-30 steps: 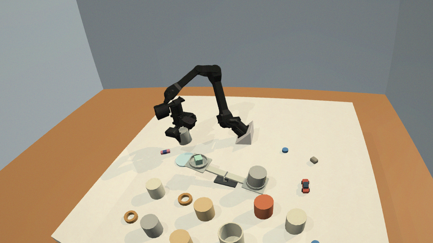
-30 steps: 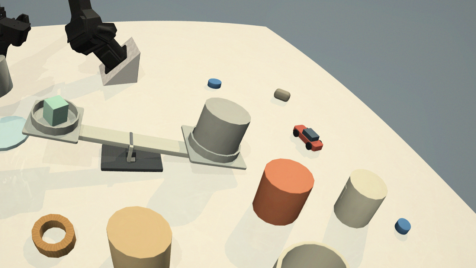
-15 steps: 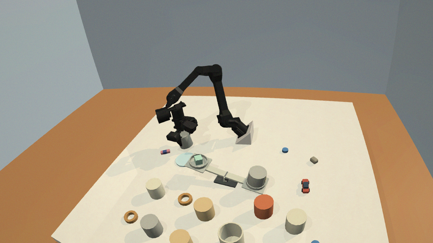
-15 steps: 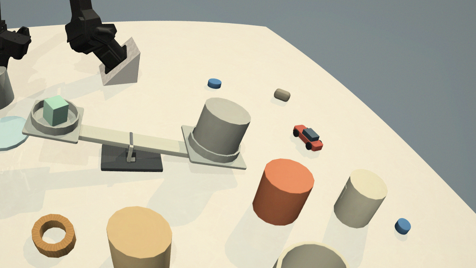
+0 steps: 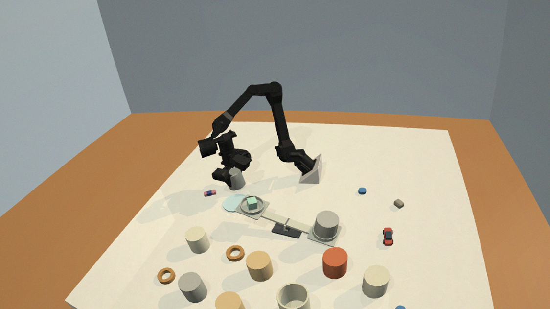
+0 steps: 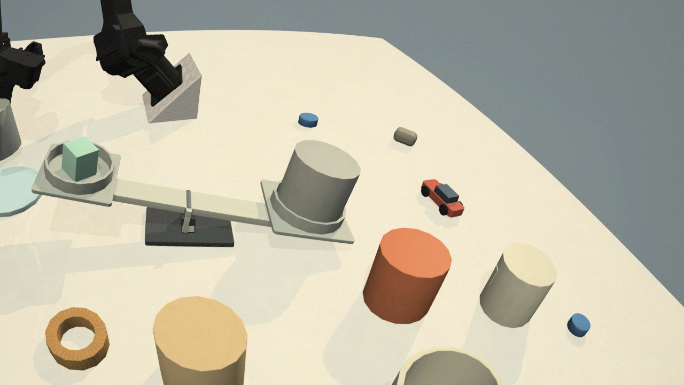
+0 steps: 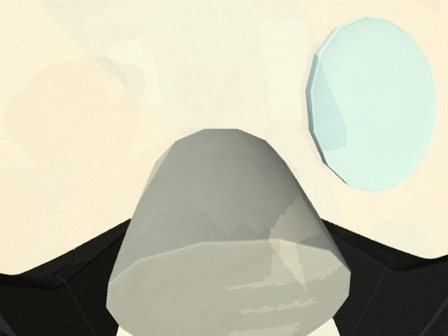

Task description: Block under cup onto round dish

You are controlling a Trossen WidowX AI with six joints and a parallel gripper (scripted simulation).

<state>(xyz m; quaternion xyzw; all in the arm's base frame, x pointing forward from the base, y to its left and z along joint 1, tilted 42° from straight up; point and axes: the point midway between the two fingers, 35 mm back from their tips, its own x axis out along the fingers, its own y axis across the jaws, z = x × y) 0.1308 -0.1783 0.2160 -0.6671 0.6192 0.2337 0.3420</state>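
Observation:
My gripper [image 5: 234, 178] [image 7: 222, 228] is shut on a grey cup [image 5: 236, 182] [image 6: 6, 131] [image 7: 224, 196], upright at or near table height behind the dish; whether its rim touches the table I cannot tell. The round pale blue dish [image 5: 229, 204] [image 6: 16, 191] [image 7: 373, 103] has nothing on it and no cup above it. The green block [image 5: 252, 203] [image 6: 80, 160] sits uncovered in the ringed left pan of the balance [image 5: 273, 217] [image 6: 143, 193], which is the raised end. The other grey cup [image 5: 326, 225] [image 6: 318, 182] stands in the lower right pan, tilted with it.
A red-and-blue bar [image 5: 210, 193] lies left of the held cup. In front of the balance stand several cups, among them an orange-red cup [image 5: 334, 263] [image 6: 406, 277], with two brown rings [image 5: 228, 259] [image 5: 159, 280]. A toy car [image 5: 388, 236] [image 6: 442, 197] is at the right.

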